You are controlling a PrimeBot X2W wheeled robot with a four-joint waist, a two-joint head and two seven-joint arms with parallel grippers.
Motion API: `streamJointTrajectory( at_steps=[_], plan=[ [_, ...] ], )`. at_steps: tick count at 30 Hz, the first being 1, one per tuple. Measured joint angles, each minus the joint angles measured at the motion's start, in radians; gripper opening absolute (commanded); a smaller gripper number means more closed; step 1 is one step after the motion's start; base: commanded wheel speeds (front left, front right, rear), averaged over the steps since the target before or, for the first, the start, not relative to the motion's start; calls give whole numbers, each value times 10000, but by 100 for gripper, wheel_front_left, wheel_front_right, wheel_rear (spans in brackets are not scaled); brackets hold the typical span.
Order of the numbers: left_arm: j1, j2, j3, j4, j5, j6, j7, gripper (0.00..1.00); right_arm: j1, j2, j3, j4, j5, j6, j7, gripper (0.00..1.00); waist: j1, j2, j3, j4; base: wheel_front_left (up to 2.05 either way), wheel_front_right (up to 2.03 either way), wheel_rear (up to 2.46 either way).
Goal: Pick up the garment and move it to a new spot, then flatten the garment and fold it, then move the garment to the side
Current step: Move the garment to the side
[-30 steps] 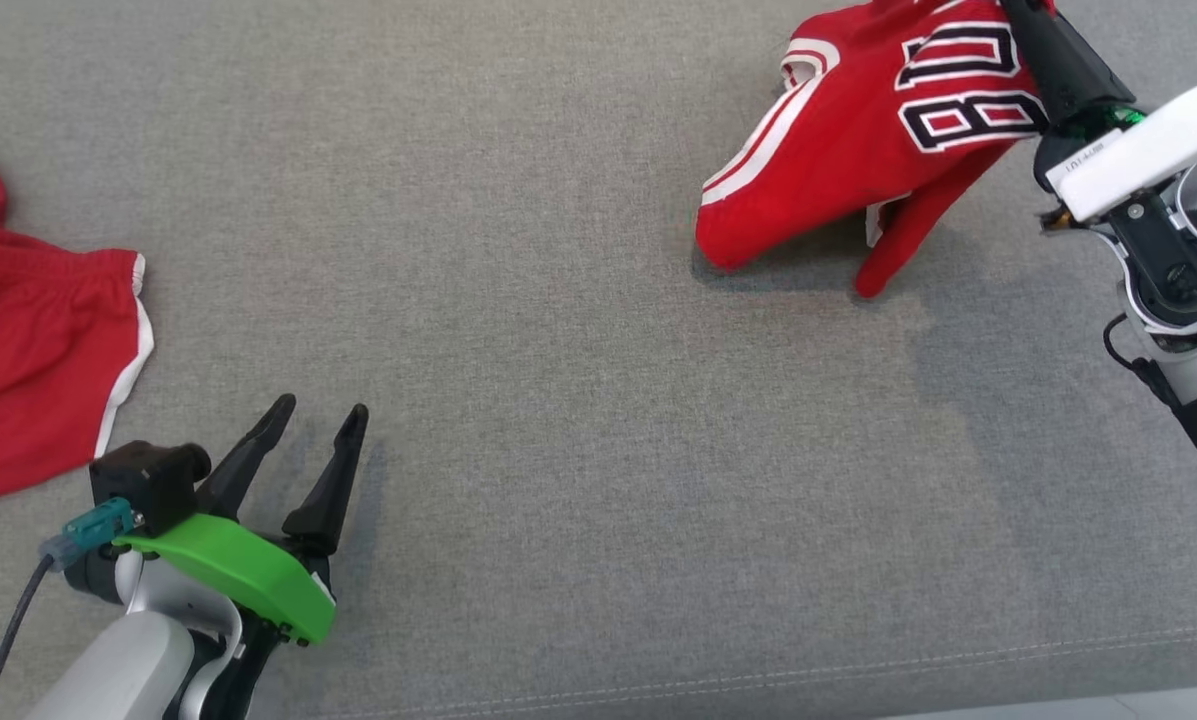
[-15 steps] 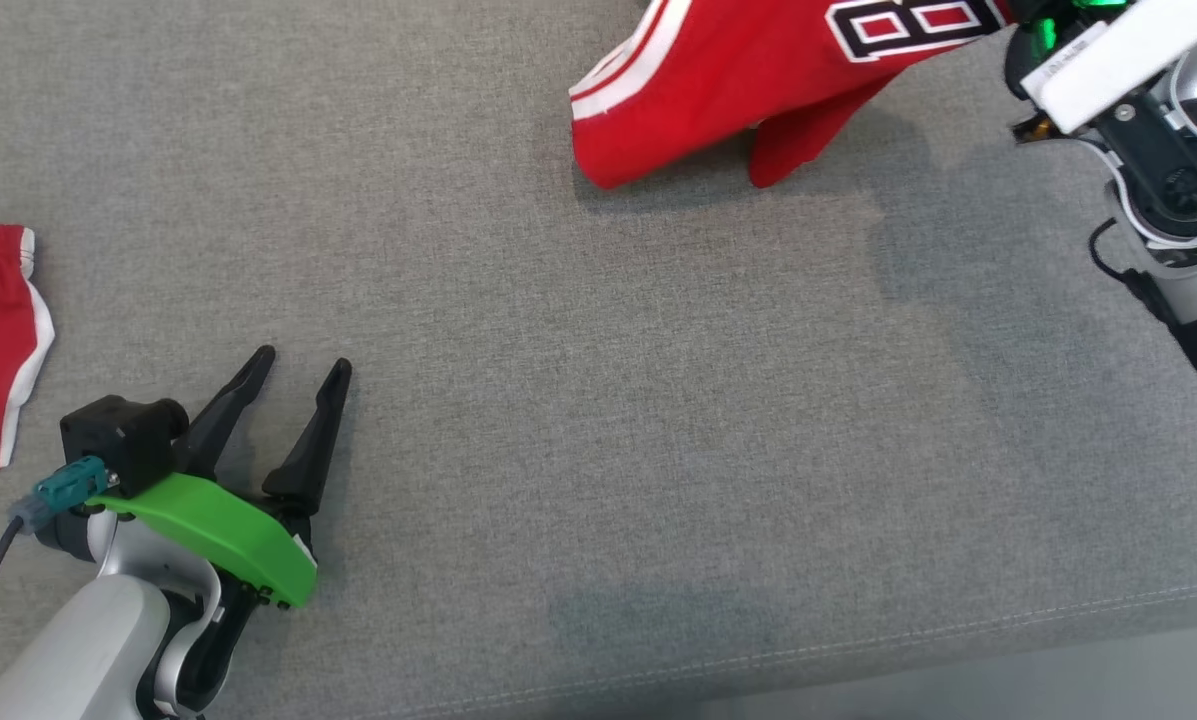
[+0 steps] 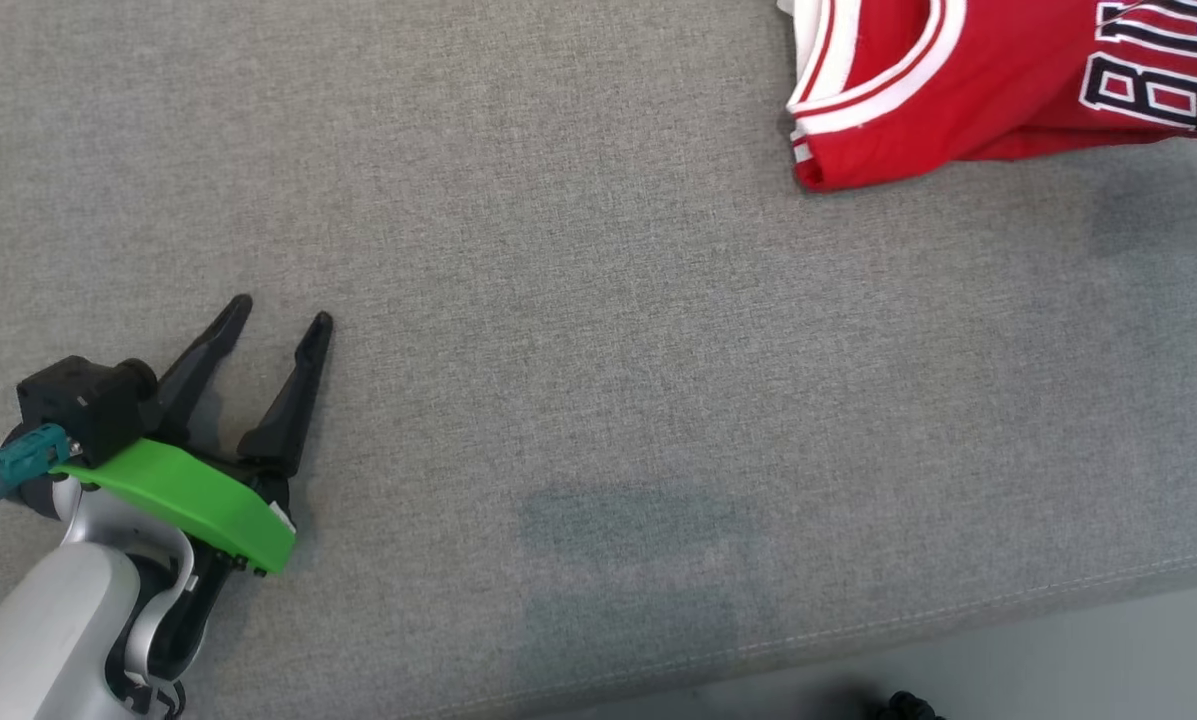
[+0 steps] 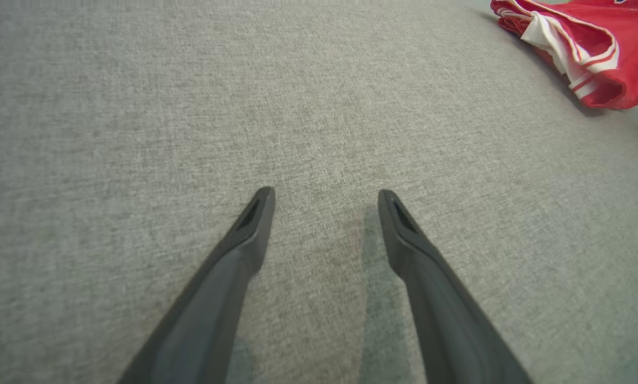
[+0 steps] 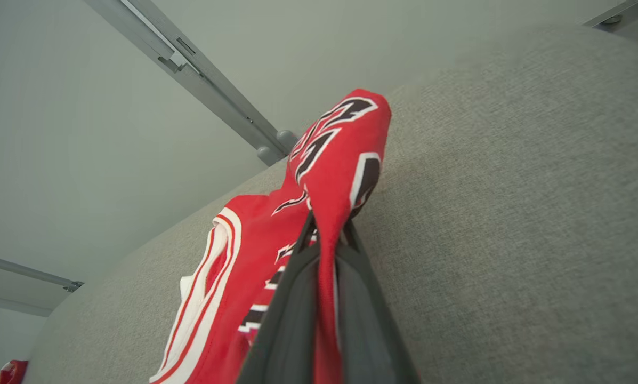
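Right gripper [image 5: 329, 226]: pressed together on a fold of the red jersey [image 3: 958, 90], with cloth draped over both fingertips and trailing down to the grey counter [image 3: 598, 350]. Left gripper [image 3: 280, 310]: spread wide, holding nothing, low over bare counter at the lower left of the head frame, well apart from the jersey. Jersey: upper right of the head frame, showing white armhole trim and part of the black lettering, lower edge seemingly resting on the counter.

Judged to be in the last step, carrying the folded jersey to the side; flattening and folding already done. Next move probably calls for bringing the cloth farther right, to the side, lowering it without bunching, then letting go, left gripper staying away.

Against the frame a second back: whole head view shifted, best put down to a camera move. Then, red shorts at the left edge and the right arm plain at the upper right. Jersey hanging bunched then, with the lettering facing up; broader now, armhole forward. Left gripper equally spread in both.
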Motion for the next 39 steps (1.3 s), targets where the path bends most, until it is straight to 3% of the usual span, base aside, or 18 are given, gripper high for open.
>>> streamJointTrajectory(
  at_steps=[8,14,22,23,25,26,29,39],
  plan=[
    [-551,6,-35,-629,309,-107,-50,100,-171,-759,-84,988,-1099,-71,-679,0,0,0,536,-5,0,0,0],
    [-864,-33,-96,-1133,552,-355,-341,100,-750,-1227,-151,1509,-2119,-619,-1459,0,0,0,813,186,0,0,0],
    [-922,-13,-278,-1227,807,-422,-412,100,-1193,-1290,-69,2282,-2943,-1394,-2192,0,0,0,1098,341,0,0,0],
    [-922,-13,-291,-1221,819,-431,-412,100,-1213,-1260,-65,2387,-2993,-1515,-2215,9,0,0,1122,352,0,0,0],
    [-922,-13,-295,-1218,846,-441,-412,100,-1233,-1106,-54,2564,-3097,-1710,-2301,49,0,0,1144,371,0,0,0],
    [-922,-13,-297,-1216,853,-441,-412,100,-1249,-1012,-46,2629,-3168,-1820,-2380,100,1,0,1148,375,0,0,0],
    [-922,-21,-314,-1122,871,-456,-456,100,-1380,-805,0,2851,-3494,-2050,-2502,100,0,0,1111,381,0,0,0],
    [-913,-393,-374,-523,871,-642,-823,100,-1383,-625,-104,3152,-4201,-2192,-2623,100,0,0,447,375,0,0,0]
  ],
)
